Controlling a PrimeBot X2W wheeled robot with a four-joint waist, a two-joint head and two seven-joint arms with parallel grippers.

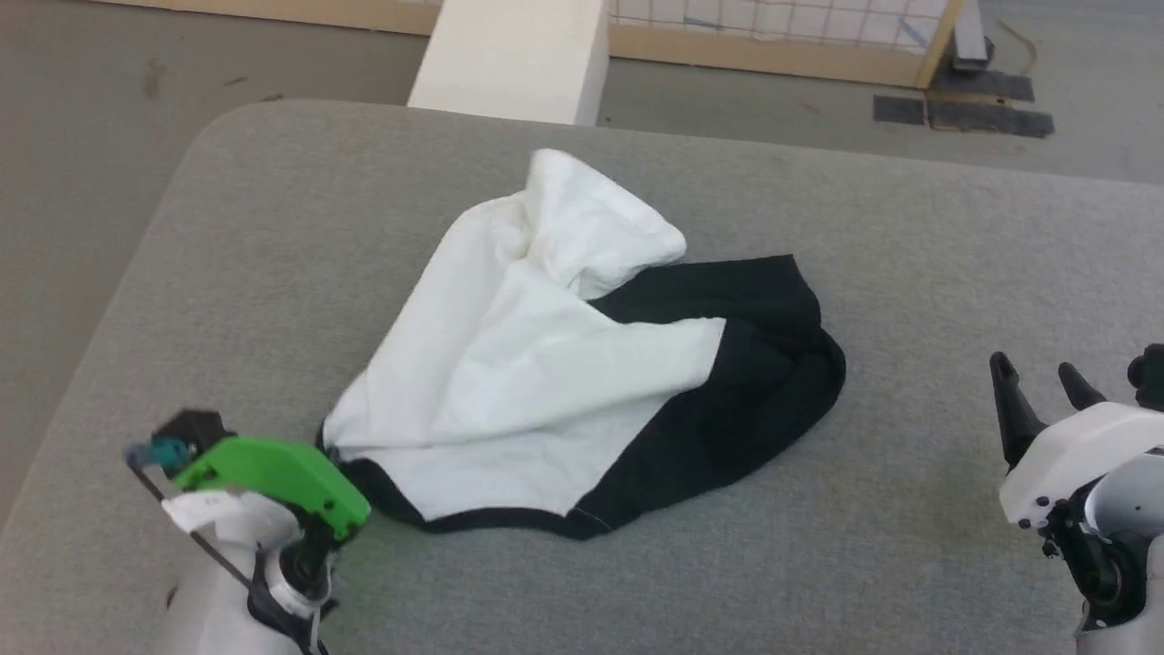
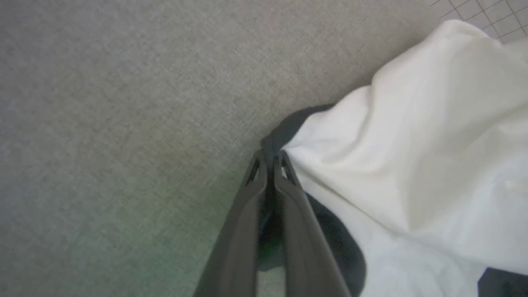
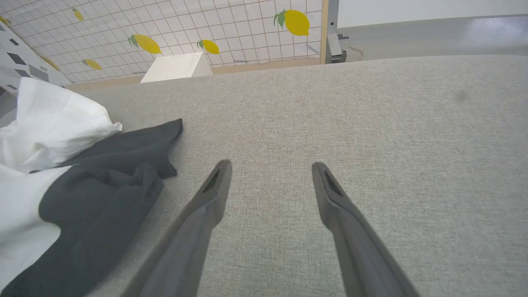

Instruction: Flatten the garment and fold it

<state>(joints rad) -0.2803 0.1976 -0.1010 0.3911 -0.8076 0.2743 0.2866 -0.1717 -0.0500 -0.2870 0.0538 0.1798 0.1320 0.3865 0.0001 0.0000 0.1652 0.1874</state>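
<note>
One crumpled white-and-black garment (image 1: 527,364) lies left of our spread right gripper (image 3: 271,170). Our left gripper (image 2: 270,159) pinches its black edge.

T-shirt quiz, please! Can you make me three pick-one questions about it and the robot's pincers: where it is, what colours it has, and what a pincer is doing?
1. Where is the T-shirt?
A. crumpled on the grey fabric surface
B. down on the floor
C. hanging on a fence

2. Which colours is the T-shirt?
A. red and blue
B. white and black
C. all green

3. What is the left pincer doing?
A. wide open in the air
B. shut on the T-shirt's edge
C. holding a lemon

Answers:
1 A, because it lies bunched near the middle of the grey surface.
2 B, because the body is white and the other parts are black.
3 B, because in the left wrist view its fingers are pinched together at the shirt's corner, with dark cloth between them. The right pincer stands open over bare surface.
</note>
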